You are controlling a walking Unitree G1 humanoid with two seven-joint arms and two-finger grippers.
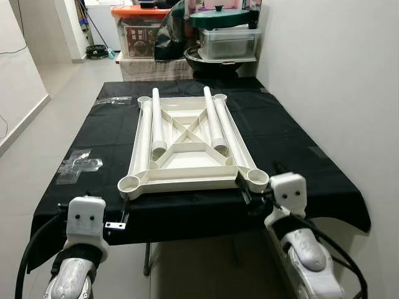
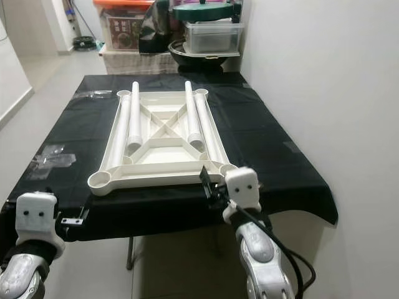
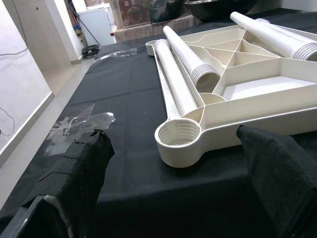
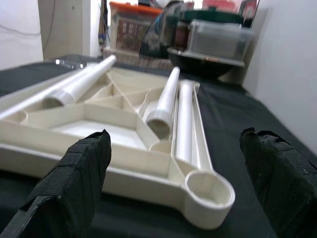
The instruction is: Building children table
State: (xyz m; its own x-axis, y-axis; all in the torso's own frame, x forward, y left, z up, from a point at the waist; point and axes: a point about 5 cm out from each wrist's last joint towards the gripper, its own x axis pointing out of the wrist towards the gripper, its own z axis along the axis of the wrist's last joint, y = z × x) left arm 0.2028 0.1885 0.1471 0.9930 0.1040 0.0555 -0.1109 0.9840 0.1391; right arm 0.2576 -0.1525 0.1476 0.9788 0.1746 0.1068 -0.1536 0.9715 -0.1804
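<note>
The white tabletop (image 1: 190,149) lies upside down in the middle of the black table (image 1: 299,143). Four white legs (image 1: 157,124) lie loose inside it. The right gripper (image 4: 183,163) is wide open at the 5 o'clock corner socket (image 1: 255,179). The left gripper (image 3: 173,163) is wide open near the 7 o'clock socket (image 3: 177,136). Crinkly tape (image 1: 78,163) sits at 9 o'clock. Boxes (image 1: 227,40) at 12 o'clock are cut off.

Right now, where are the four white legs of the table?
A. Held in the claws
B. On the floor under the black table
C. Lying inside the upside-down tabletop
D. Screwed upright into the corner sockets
C. The legs lie flat inside the ribbed underside of the tabletop, and the near corner socket is empty.
</note>
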